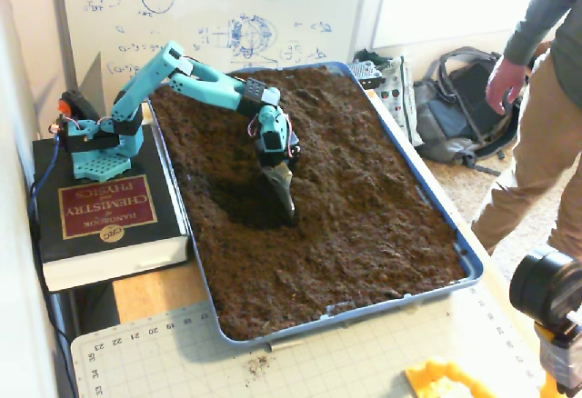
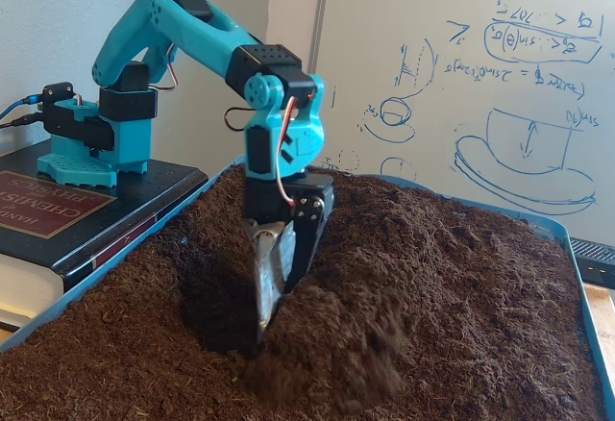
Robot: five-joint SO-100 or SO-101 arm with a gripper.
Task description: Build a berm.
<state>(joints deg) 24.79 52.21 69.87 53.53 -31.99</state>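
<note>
Here, tool [image 2: 264,320] in crumbly rounded berm [image 2: 423,277].

So counting it all up: one teal arm [image 1: 195,80] is sitting on one thick book [image 1: 105,221], with one gripper [image 1: 284,196] digging into the soil. One blue tray [image 1: 427,212] is holding all that dirt, and one raised berm [image 2: 423,277] is running through it. One whiteboard [image 1: 218,7] is hanging behind, one backpack [image 1: 459,112] is lying on the floor, and one person [image 1: 536,116] is standing at the right edge. One cutting mat [image 1: 300,362] is lying in front, plus one black camera [image 1: 550,293] and one yellow thing [image 1: 446,382] poking in at the bottom.
</note>
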